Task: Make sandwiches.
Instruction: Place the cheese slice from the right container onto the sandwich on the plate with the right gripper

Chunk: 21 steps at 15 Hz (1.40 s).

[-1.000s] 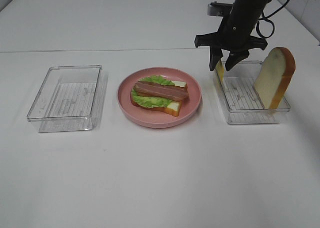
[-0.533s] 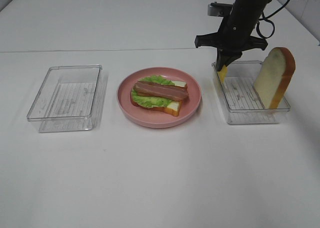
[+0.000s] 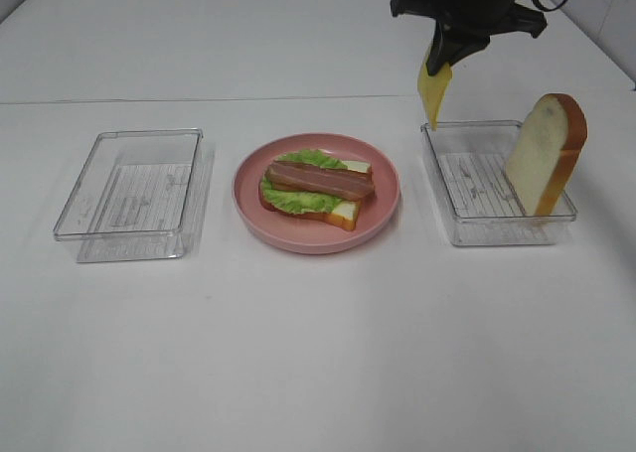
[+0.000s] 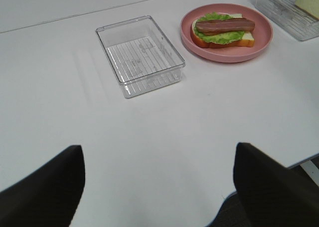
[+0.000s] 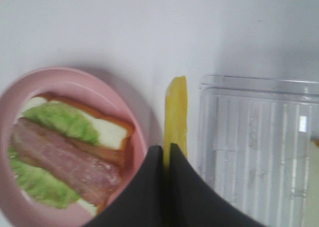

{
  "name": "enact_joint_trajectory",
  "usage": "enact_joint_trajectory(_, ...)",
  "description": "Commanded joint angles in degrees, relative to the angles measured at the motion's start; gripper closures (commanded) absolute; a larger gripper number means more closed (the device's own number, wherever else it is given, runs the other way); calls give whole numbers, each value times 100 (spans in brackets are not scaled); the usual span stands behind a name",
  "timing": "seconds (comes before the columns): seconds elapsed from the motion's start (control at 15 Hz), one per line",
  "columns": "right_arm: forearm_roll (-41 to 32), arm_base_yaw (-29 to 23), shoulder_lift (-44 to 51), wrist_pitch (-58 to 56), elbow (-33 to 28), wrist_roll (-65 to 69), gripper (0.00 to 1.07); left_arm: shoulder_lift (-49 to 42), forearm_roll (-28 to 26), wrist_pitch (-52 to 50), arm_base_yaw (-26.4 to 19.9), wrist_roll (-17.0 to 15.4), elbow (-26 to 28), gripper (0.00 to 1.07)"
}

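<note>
since the open stack lacks cheese and a top slice, start with the exterior high view. the sandwich (image 3: 316, 187) sits on the pink plate (image 3: 318, 245) mid-table, with its long axis running roughly left-right and slightly tilted, bacon uppermost. the right gripper (image 3: 440, 55) is up above the plate-side end of the right tray (image 3: 497, 231), clamped on the top edge of the cheese slice (image 3: 429, 94). the slice hangs with its long axis vertical and its lower tip pointing toward the tray rim, apart from it. the sandwich lies left of and below this gripper, so the next move is probably a carry leftward and down, laying the slice flat. the right arm is clearly the nearer one. a bread slice (image 3: 545, 154) leans upright at the tray's far end. the left tray (image 3: 129, 184) sits beside the plate on its other side, not touching it.

in the left wrist view, the left gripper (image 4: 159, 187) has its fingers spread wide with nothing between them. it is well apart from the sandwich (image 4: 223, 30), and the left tray (image 4: 139, 55) lies between the two.

in the right wrist view, the right gripper (image 5: 164, 187) has its fingers pressed together on the cheese slice (image 5: 176, 112), which shows edge-on. the slice hangs over the gap between the pink plate (image 5: 15, 102) and the right tray (image 5: 259, 147). the sandwich (image 5: 70, 147) is just to the plate side of it.
</note>
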<state>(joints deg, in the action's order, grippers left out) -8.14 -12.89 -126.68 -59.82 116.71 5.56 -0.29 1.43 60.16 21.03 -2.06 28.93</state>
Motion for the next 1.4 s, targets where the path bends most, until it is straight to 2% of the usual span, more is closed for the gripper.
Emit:
enact_joint_trajectory(0.07,-940,0,258,-80,23,-447,107,-115,11,-23,6,6,-34,28)
enact_joint_trajectory(0.13,-1874,-52,269,-155,-11,-865,107,-115,11,-23,6,6,-34,28)
enact_joint_trajectory(0.2,-2126,-138,269,-155,-69,-1020,107,-115,11,-23,6,6,-34,28)
enact_joint_trajectory(0.53,-2859,-928,241,802,-842,-1146,107,-115,11,-23,6,6,-34,28)
enact_joint_trajectory(0.87,-3696,-991,-378,1272,-1008,-1157,107,-115,11,-23,6,6,-34,28)
enact_joint_trajectory(1.07,-3627,-985,-670,1352,-1008,-1152,107,-115,11,-23,6,6,-34,28)
enact_joint_trajectory(1.4,-2630,-985,-728,1495,-1008,-659,107,-115,11,-23,6,6,-34,28)
